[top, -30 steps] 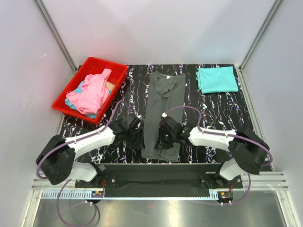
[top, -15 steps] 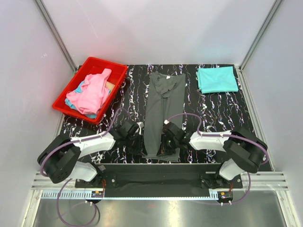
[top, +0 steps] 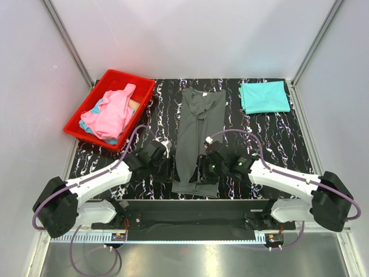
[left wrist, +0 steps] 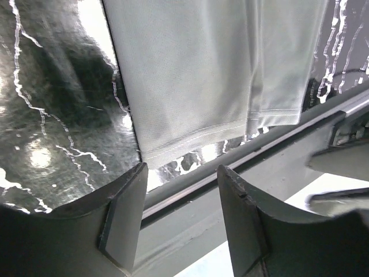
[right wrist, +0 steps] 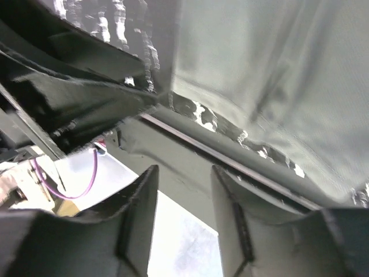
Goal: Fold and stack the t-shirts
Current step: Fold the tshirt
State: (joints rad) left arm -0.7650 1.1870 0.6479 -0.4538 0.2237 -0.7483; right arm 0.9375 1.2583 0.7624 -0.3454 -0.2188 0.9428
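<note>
Charcoal t-shirt (top: 198,133) folded lengthwise, left hand (left wrist: 180,173), right hand (right wrist: 184,173) parted, empty, near hem

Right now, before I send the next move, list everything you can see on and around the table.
grey t-shirt: one, dark grey, folded into a long strip, middle of the table.
teal t-shirt: one, teal, folded flat, far right corner.
pink t-shirt: one, pink, crumpled on top in the bin.
light blue cloth: count unclear, light blue, under the pink t-shirt.
bin: one, red, far left corner.
table: one, black with white marbling.
left pincer: one, black, open and empty, by the grey t-shirt's near left corner.
right pincer: one, black, open and empty, at its near hem.
</note>
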